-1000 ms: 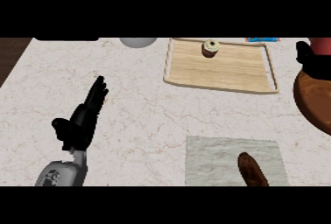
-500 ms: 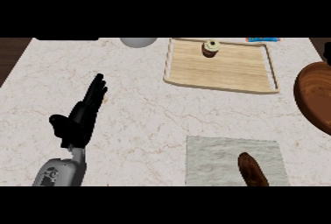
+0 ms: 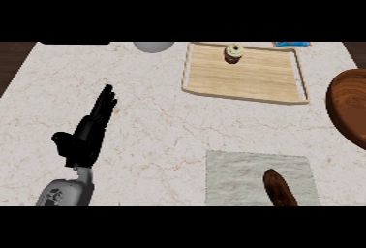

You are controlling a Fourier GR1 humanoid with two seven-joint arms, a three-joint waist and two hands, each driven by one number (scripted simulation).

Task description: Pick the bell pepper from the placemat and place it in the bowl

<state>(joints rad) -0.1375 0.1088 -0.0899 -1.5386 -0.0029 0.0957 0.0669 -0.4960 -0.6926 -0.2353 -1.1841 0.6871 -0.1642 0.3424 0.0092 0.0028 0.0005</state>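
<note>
Left hand resting open on the marble counter, a brown object lying on the placemat, right hand out of view.

Nearest, at the lower right, a pale grey rectangular cloth placemat (image 3: 257, 177) lies flat on the white veined marble counter (image 3: 164, 126); on its right part lies a dark brown elongated object (image 3: 280, 188), reaching to the lower edge, though its look does not tell whether it is the task's bell pepper; at the lower left the grey forearm (image 3: 66, 193) comes in, and the black left hand (image 3: 87, 133) has its fingers straight and pressed together, pointing away, thumb out to the side, holding nothing; at the right edge sits the dark brown wooden bowl (image 3: 348, 111), partly cut off, well apart from the placemat; farther back lies a light wooden rectangular tray (image 3: 243, 80) with a small round brown cupcake-like item (image 3: 234, 53) near its far rim; beside the tray's far left corner is a pale grey rounded object (image 3: 153, 46); a small blue item (image 3: 292, 44) shows past the tray's far right corner.
</note>
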